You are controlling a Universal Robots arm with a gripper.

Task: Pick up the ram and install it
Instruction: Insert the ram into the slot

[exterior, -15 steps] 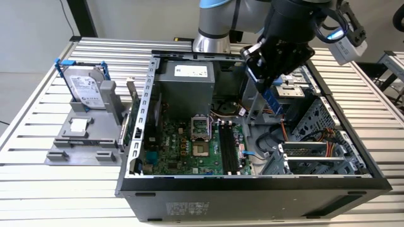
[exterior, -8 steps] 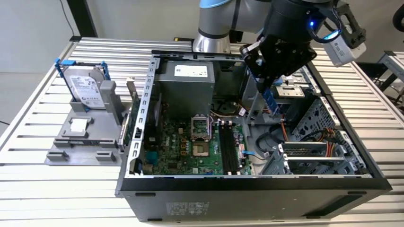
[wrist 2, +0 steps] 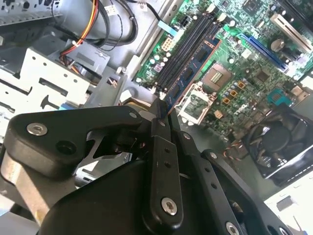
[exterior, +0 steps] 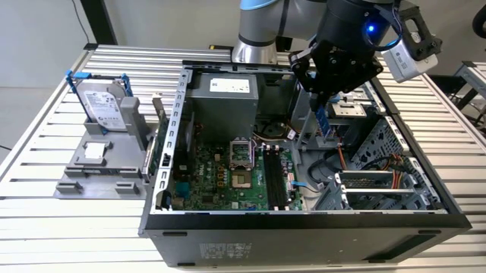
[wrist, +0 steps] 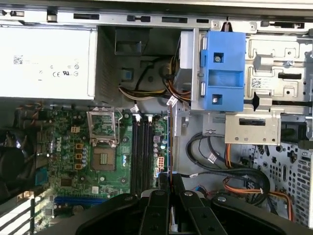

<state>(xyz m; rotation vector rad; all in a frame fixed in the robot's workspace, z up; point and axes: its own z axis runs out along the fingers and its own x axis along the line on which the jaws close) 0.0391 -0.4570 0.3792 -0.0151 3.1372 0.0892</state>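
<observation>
The ram (exterior: 322, 122) is clamped between the jaws of the gripper (exterior: 319, 101), which close on one end of it. It hangs long-side down into the open computer case (exterior: 304, 227). In the second wrist view the ram (wrist 2: 193, 71) reaches out from the gripper (wrist 2: 159, 111) as a narrow blue-green board carrying dark chips. Its far end lies over the black memory slots (wrist 2: 188, 46), and it runs along the same line as them. In the first wrist view the ram (wrist: 169, 142) is seen edge-on as a thin line rising from the gripper (wrist: 169, 178). There it stands just beside the memory slots (wrist: 142, 152), on the side toward the drive cage. It is not seated in any slot.

The green motherboard (exterior: 220, 182) lies flat on the case floor. The CPU socket (exterior: 238, 156) sits next to the memory slots (exterior: 275, 179), and the grey power supply (exterior: 224, 96) stands at the far end. A dark fan (wrist 2: 281, 142) is near the socket in the second wrist view. A blue plastic bracket (wrist: 222, 71) is fixed to the metal drive cage, with orange and black cables (wrist: 244, 183) lying near it.

At the exterior view's left, outside the case, a silver hard drive (exterior: 102, 105) with blue rails stands upright in a grey holder (exterior: 95, 165). Case and holder both rest on the slatted metal table (exterior: 45, 227).
</observation>
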